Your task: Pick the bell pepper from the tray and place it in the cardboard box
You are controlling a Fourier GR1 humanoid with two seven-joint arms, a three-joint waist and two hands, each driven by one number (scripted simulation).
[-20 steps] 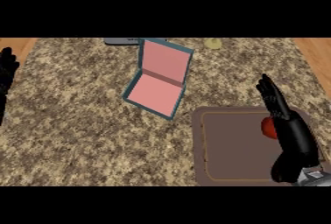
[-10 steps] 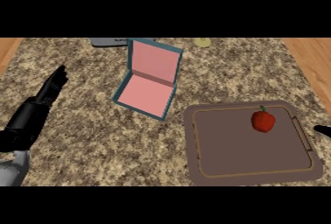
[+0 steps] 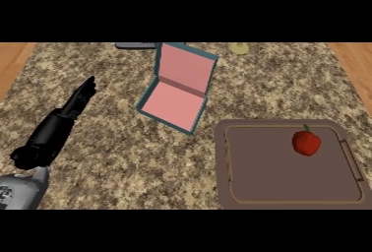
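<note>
Left hand (image 3: 71,110) is showing at the left of the frame, black, fingers lying straight and close together, tips pointing toward the upper right. It is holding nothing and is hovering over bare counter (image 3: 131,162), a speckled brown stone top. Its grey forearm (image 3: 18,193) is entering from the lower left corner, cut off by the frame edge.

Right hand is not showing anywhere in the frame.

Right of the left hand, well apart from it, the box (image 3: 178,88) is sitting at upper centre. Teal outside, pink inside. It is lying open, its lid standing up at the far side and tilting slightly. Nothing is showing in it.

Lower right of the frame: the tray (image 3: 247,187), brown, rounded corners, raised rim, with a handle slot at each side. Its near edge is running into the bottom of the view. Its upper left corner is lying just beside the box's near corner; whether they are touching, cannot tell.

The pepper (image 3: 306,142), red with a short green stem, is lying in the tray, in its upper right part, near the right rim.

At the top edge, a grey object (image 3: 135,46) left of the box lid and a small pale yellowish object (image 3: 239,48) right of it; both are cut off and too small to identify.
</note>
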